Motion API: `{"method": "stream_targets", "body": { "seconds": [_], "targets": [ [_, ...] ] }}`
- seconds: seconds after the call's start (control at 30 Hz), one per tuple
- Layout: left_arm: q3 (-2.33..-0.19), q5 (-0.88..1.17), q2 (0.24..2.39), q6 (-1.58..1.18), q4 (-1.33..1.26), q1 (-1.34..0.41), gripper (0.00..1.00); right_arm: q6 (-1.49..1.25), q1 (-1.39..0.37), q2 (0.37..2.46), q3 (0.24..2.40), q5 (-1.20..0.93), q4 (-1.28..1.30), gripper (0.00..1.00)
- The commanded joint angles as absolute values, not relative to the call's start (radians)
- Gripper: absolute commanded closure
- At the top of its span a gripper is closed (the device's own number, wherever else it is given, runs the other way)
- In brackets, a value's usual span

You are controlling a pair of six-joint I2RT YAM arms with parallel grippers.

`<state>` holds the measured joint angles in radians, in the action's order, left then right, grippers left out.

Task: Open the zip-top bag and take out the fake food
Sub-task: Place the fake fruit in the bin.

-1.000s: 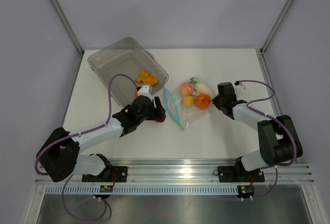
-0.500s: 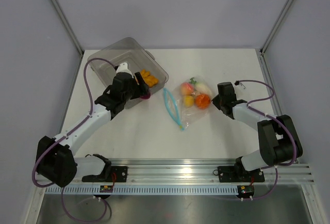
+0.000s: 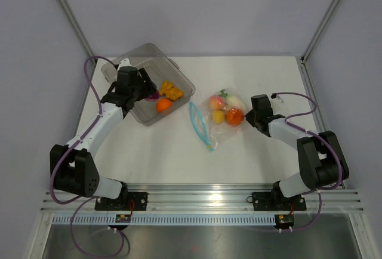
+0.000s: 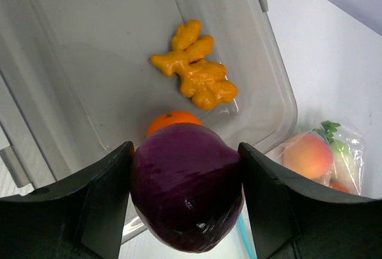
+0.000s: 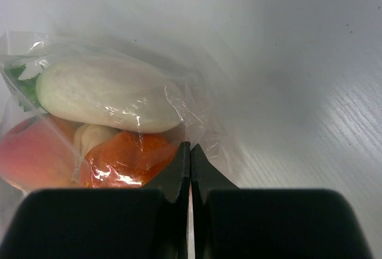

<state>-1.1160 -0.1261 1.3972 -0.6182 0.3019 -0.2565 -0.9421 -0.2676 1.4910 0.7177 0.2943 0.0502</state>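
The zip-top bag (image 3: 222,129) lies at mid-table, its light-blue zip strip (image 3: 200,126) open toward the left. Inside it are a peach (image 3: 216,102), a white piece (image 3: 235,101), a yellow piece (image 3: 219,116) and an orange piece (image 3: 234,116). My right gripper (image 3: 249,117) is shut on the bag's right edge, and its wrist view shows the fingertips (image 5: 190,151) pinching thin plastic (image 5: 197,110) beside the white piece (image 5: 101,101). My left gripper (image 4: 186,181) is shut on a purple onion (image 4: 186,211) and holds it above the clear tub (image 3: 119,71).
The rigid clear tub (image 4: 89,44) at the back left holds a yellow-orange ginger root (image 4: 194,74) and a small orange (image 4: 170,120). The table's left edge and a frame post run just beyond the tub. Grey walls close off the back.
My left gripper has carried the purple onion from beside the bag's zip strip back and to the left, over the tub. The right gripper and the bag have stayed put.
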Motion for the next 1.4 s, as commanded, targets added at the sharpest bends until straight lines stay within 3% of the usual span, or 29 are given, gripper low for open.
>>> {"method": "stream_targets", "body": {
  "seconds": [0.0,0.13,0.67,0.83,0.97,1.37],
  "targets": [
    [-1.137,-0.094,1.408,-0.624,0.273,-0.235,0.41,-0.933,-0.262,1.502,0.756,0.295,0.04,1.0],
    [-1.146,-0.094,1.434,-0.618,0.285,-0.222,0.36,-0.933,-0.261,1.502,0.756,0.281,0.037,1.0],
    [-1.068,-0.057,1.555,-0.589,0.209,-0.173,0.36,-0.922,-0.262,1.52,0.762,0.268,0.025,1.0],
    [-1.054,-0.075,1.571,-0.572,0.203,-0.172,0.23,-0.92,-0.261,1.52,0.764,0.265,0.025,1.0],
    [-1.042,-0.101,1.568,-0.577,0.201,-0.172,0.03,-0.919,-0.262,1.525,0.764,0.259,0.02,1.0],
    [-0.904,-0.049,1.448,-0.658,0.103,-0.181,0.01,-0.919,-0.261,1.542,0.775,0.259,0.017,1.0]
  ]
}}
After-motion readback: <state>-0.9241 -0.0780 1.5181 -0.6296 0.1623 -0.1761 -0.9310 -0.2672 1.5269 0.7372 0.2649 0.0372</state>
